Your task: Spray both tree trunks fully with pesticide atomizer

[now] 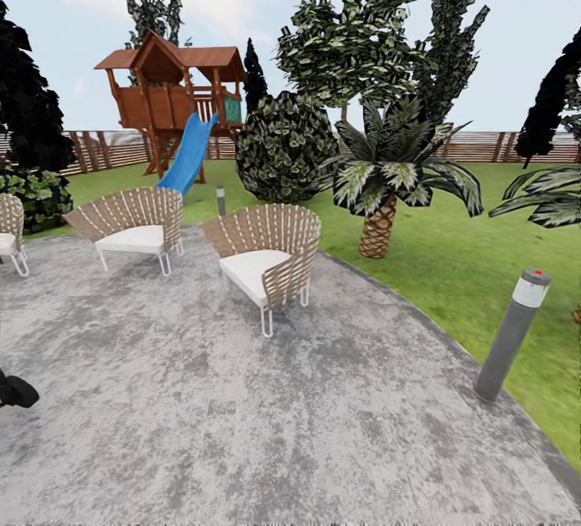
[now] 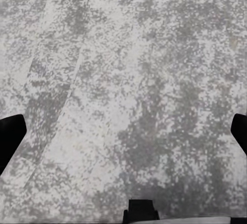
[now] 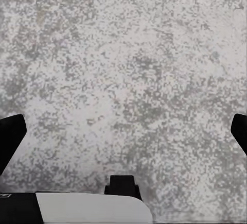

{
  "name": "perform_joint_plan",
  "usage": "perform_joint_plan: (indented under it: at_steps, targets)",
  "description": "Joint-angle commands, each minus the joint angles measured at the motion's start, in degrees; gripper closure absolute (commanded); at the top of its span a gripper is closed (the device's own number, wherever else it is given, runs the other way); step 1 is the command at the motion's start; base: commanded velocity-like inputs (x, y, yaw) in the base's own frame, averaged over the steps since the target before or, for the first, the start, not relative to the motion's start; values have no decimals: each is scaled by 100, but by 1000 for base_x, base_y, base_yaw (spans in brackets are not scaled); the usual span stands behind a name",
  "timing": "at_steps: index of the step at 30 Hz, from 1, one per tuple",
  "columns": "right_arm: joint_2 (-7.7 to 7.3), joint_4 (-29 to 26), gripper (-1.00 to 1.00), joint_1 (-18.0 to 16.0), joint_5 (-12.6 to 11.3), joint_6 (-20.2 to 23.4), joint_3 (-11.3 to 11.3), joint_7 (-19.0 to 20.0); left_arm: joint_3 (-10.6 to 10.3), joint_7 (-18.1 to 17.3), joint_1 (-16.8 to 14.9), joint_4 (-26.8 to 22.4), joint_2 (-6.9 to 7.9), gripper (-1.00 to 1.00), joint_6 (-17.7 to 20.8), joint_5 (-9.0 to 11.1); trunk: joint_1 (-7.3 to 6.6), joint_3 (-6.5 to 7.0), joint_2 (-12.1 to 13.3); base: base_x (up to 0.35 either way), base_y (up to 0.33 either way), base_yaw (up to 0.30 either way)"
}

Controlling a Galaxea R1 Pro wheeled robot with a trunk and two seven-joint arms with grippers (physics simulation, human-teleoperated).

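Standing on grey paving [image 1: 242, 421], the robot faces wicker chairs [image 1: 266, 260], a palm [image 1: 387, 179] and a bollard lamp [image 1: 512, 332]. Both grippers [image 2: 123, 131] [image 3: 123, 131] hang empty, jaws wide. With no atomizer in sight, it risks mistaking the lamp or palm for targets.

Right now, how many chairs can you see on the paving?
3: one chair in the middle, one to its left, and one cut by the left edge; more may be hidden.
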Motion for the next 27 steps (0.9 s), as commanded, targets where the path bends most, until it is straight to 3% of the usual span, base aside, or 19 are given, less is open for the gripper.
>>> perform_joint_plan:
  at_steps: [1, 6, 18, 27]
  targets:
    - [0, 1, -100, 0, -2, -14, 1, -1, 1, -1, 2, 2, 2, -100, -13, -2, -2, -4, -3, -206, 265, -64]
    - [0, 10, -100, 0, -5, -16, -1, 0, 8, -1, 2, 21, 8, -100, -23, -2, -2, -4, -3, -155, 298, -71]
    - [4, 38, -100, 0, -6, 6, 8, 15, 11, -1, 2, 28, 10, -100, -34, 3, -2, -71, -3, -104, 324, -216]
    - [8, 176, -100, 0, -6, 10, 14, 28, -3, -1, 2, 27, -1, -100, -35, 14, -2, -138, -3, -277, 186, -173]
